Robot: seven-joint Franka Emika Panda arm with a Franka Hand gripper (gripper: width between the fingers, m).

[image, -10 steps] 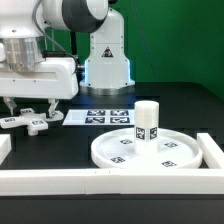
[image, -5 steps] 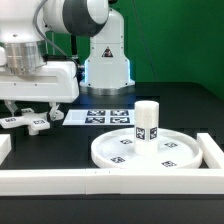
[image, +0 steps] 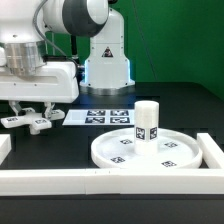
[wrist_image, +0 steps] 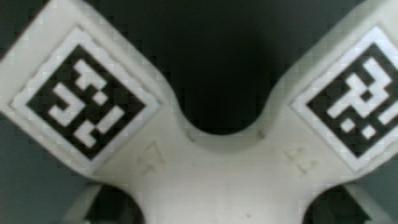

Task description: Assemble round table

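The cross-shaped piece (image: 28, 121) lies on the black table at the exterior view's left. My gripper (image: 30, 108) is low over it, closed on it, one finger on each side of its hub. In the wrist view the cross-shaped piece (wrist_image: 205, 170) fills the picture, with two tagged arms spreading away from the hub and dark fingertips (wrist_image: 116, 205) at either side of the hub. The large rimmed disc (image: 170, 152) lies flat at the exterior view's right. The short thick post (image: 147, 122) stands upright on the disc.
The marker board (image: 98, 117) lies between the cross-shaped piece and the disc. White rail bars (image: 110, 181) run along the front, with one (image: 212, 150) at the exterior view's right. The robot base (image: 105, 60) stands behind.
My gripper shifted slightly over the cross-shaped piece, then closed on it. The piece has shifted slightly; the other parts have not moved.
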